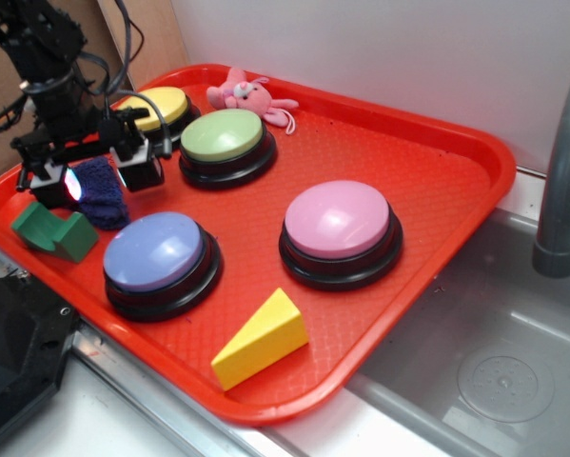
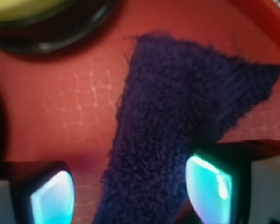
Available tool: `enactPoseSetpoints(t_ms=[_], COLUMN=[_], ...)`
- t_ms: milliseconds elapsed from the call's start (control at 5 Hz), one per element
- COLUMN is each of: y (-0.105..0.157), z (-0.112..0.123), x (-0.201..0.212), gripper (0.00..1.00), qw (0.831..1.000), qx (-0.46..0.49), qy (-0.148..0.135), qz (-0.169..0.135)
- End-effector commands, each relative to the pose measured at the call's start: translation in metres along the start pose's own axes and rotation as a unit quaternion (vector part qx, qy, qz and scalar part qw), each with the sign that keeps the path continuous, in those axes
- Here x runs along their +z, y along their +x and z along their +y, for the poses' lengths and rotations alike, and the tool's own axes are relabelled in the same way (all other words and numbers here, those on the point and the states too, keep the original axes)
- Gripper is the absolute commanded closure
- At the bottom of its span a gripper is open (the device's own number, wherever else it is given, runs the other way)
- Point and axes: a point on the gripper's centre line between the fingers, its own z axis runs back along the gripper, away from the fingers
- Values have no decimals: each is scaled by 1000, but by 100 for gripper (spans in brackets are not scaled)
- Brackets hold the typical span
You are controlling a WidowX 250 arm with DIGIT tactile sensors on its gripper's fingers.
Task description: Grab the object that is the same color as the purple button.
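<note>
Jaws [image 2: 130,191] straddle purple cloth [image 2: 177,116], seemingly not yet clamped, beside purple button [image 1: 157,252].

A red tray [image 1: 437,143] carried everything, its floor stamped in a fine grid. The pink button [image 1: 340,231] sat near its middle. Left of it stood the purple button [image 1: 159,262] — beyond it, the green button [image 1: 225,146] and the yellow button [image 1: 163,109]. A yellow wedge [image 1: 261,338] lay in front of it. Farther left lay the dark knitted cloth [image 1: 99,193] and a green block [image 1: 54,232] — a pink plush toy [image 1: 248,95] rested at the far rim.
</note>
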Motion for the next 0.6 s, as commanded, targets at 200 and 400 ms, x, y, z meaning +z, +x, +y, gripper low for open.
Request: enactPoseSetpoints(t_ms=[200, 400], y=[-1, 0], z=[12, 11], x=[-9, -5], gripper=[100, 100], qw=[1000, 1000], qx=[-4, 0], qy=[-16, -22], qz=[-10, -11])
